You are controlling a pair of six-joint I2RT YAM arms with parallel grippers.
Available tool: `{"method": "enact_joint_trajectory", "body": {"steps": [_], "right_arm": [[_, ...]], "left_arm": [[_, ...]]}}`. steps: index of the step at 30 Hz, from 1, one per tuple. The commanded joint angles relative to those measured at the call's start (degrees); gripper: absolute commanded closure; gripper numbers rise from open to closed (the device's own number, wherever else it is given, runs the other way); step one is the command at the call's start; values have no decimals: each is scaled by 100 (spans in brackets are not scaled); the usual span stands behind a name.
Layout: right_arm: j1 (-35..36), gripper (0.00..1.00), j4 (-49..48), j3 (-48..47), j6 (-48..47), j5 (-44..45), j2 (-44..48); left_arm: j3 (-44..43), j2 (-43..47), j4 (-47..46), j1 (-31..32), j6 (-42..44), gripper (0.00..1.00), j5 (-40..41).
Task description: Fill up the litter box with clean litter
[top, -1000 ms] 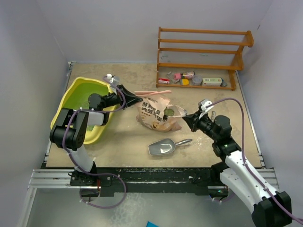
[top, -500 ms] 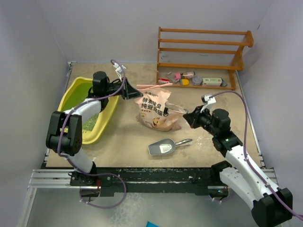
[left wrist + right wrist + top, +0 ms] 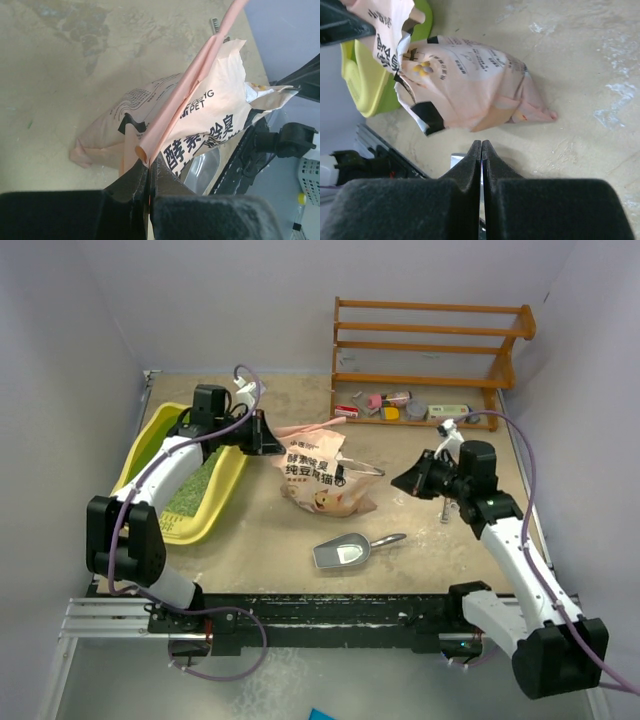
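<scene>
The yellow litter box (image 3: 143, 452) lies at the left and holds pale green clean litter (image 3: 196, 490). The peach-pink bag (image 3: 322, 482) stands in the middle of the table, just right of the box. My left gripper (image 3: 274, 436) is shut on the bag's pink top strip (image 3: 175, 107), at the bag's upper left corner. In the left wrist view the jaws (image 3: 149, 172) pinch that strip. My right gripper (image 3: 399, 483) is shut and empty, apart from the bag's right side. In the right wrist view it (image 3: 481, 145) hovers near the bag (image 3: 470, 87), with the box's rim (image 3: 362, 80) behind.
A silver metal scoop (image 3: 345, 552) lies in front of the bag. A wooden rack (image 3: 430, 350) with small items stands at the back right. Grey walls close the left, right and back sides.
My left gripper has moved slightly left and down with the bag's top. My right gripper has drawn away from the bag to the right.
</scene>
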State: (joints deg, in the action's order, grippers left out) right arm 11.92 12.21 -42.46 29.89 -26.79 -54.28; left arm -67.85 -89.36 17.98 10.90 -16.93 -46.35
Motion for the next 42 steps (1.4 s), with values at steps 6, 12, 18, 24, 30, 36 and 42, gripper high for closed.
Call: {"method": "enact_joint_trajectory", "body": {"steps": [6, 12, 18, 24, 30, 36, 42], "right_arm": [[-1192, 100, -295, 123, 50, -2147, -469], [-1039, 71, 350, -609, -1288, -1678, -537], [-805, 42, -2182, 173, -758, -2090, -322], [-69, 37, -2151, -227, -1697, -2394, -1018], [38, 37, -2596, -199, -2182, -2455, -1161], [45, 38, -2638, -322, -2347, -2224, -1442], [51, 38, -3464, -223, -2033, -2747, -1845]], "left_arm": [[-986, -21, 1330, -63, 610, 100, 1203], [-1154, -67, 1476, 97, 676, 100, 1259], [-1059, -105, 1399, 95, 647, 100, 1269], [-1001, -108, 1383, 97, 602, 100, 1283], [-907, -69, 1276, 97, 507, 100, 1164], [-882, -9, 1295, 97, 515, 100, 1150], [-738, 90, 1211, 97, 498, 100, 1146]]}}
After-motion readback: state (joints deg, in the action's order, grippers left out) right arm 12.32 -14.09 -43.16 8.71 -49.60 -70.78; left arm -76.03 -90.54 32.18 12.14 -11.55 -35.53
